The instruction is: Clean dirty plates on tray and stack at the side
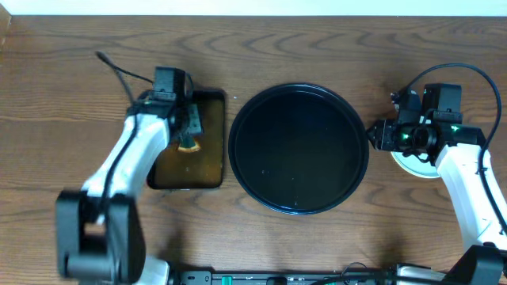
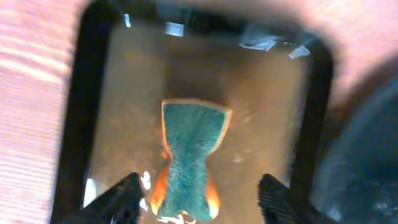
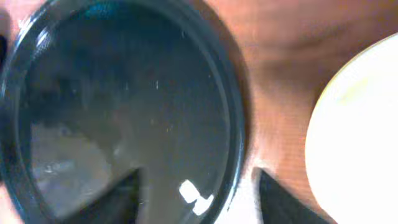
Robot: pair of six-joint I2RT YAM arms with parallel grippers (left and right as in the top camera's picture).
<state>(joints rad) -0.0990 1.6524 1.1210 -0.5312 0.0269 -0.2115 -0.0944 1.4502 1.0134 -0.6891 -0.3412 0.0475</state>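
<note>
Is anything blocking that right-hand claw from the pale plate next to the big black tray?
Nothing visible does. The right gripper hangs open over the brown wooden table, between the round glossy black tray and the pale yellow plastic plate. Only bare wood separates gripper and plate.

Green-topped orange sponge (image 2: 189, 149) lying in rectangular dark tray (image 1: 203, 168); wooden table (image 1: 317, 47) beneath.

overhead: bright, sharp | wrist views: soft, blurred | tray (image 1: 298, 150): glare specks
</note>
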